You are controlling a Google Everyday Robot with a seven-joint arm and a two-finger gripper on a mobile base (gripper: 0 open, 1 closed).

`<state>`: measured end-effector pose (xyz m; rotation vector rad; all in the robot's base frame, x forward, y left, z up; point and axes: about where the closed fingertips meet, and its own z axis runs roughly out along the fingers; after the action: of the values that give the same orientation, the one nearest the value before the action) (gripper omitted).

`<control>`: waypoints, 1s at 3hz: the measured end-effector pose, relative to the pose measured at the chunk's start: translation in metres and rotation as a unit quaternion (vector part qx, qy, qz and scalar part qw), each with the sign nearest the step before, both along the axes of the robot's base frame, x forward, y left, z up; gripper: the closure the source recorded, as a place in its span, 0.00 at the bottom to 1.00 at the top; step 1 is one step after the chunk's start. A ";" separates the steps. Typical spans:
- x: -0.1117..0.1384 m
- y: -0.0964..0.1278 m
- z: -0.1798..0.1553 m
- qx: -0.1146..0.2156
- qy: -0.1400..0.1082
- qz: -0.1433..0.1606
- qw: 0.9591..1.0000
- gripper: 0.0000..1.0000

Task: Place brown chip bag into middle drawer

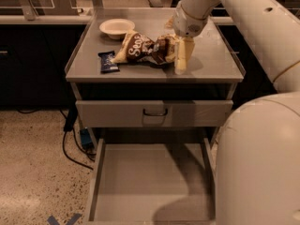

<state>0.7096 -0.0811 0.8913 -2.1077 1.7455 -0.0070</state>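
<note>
The crinkled brown-and-cream chip bag [140,50] with white script lies flat on the cabinet top [213,64], long axis running left-right, its right end at the downward-pointing gripper [180,60], whose grip cannot be told.

— Anything to read from where you are?

— Only one thing. The bag [138,48] on the table [211,67] has big white script across its brown face. It starts with a capital "S"; I can't make out the letters after it.

— And your own position?

— My fingers [182,55] hang at the bag's right end, just above the table.

— What about the blue wrapper [108,61]?

— It lies left of the bag, with some pale print on it too small to read.

— Any signs or numbers elsewhere?

— A blue cross [63,219] is marked on the floor [33,172], at the bottom edge. No numbers anywhere.
</note>
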 end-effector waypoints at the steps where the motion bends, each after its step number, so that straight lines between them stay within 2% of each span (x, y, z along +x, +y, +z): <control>1: 0.018 0.012 -0.006 -0.004 -0.002 0.017 1.000 0.00; 2: 0.035 0.033 -0.017 0.009 0.001 0.037 0.999 0.00; 3: 0.036 0.033 -0.016 0.010 0.000 0.037 0.999 0.00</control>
<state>0.7452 -0.0484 0.8752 -2.1573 1.6598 0.0307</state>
